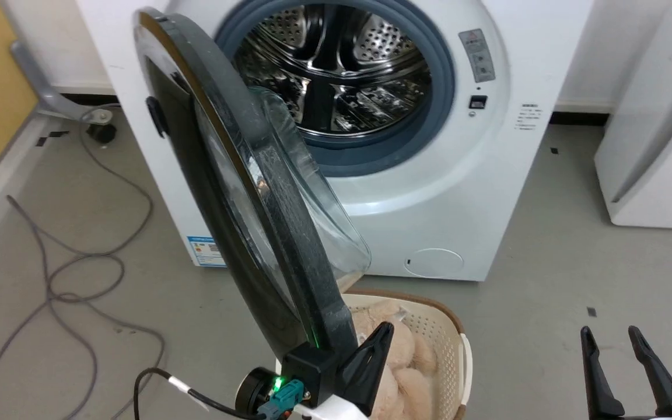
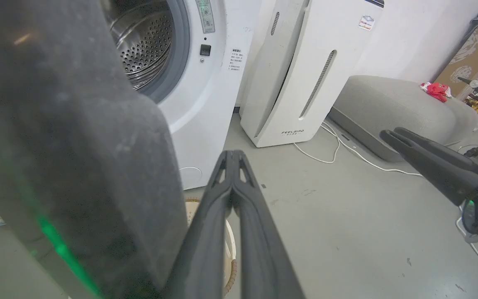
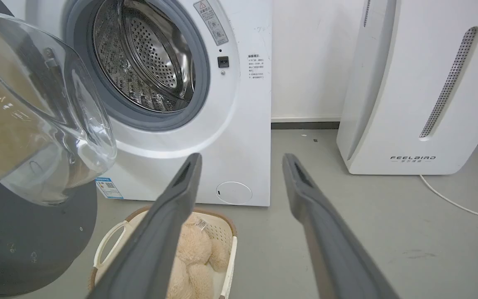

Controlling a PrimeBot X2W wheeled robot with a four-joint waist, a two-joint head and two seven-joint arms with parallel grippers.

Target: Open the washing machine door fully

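Half open and edge-on to us, the washing machine door [image 1: 280, 233] stands immediately left of our left gripper [image 2: 232, 155], whose fingers are pressed together on nothing, so we judge a leftward push comes next; our right gripper [image 1: 613, 341] hangs spread, well apart.
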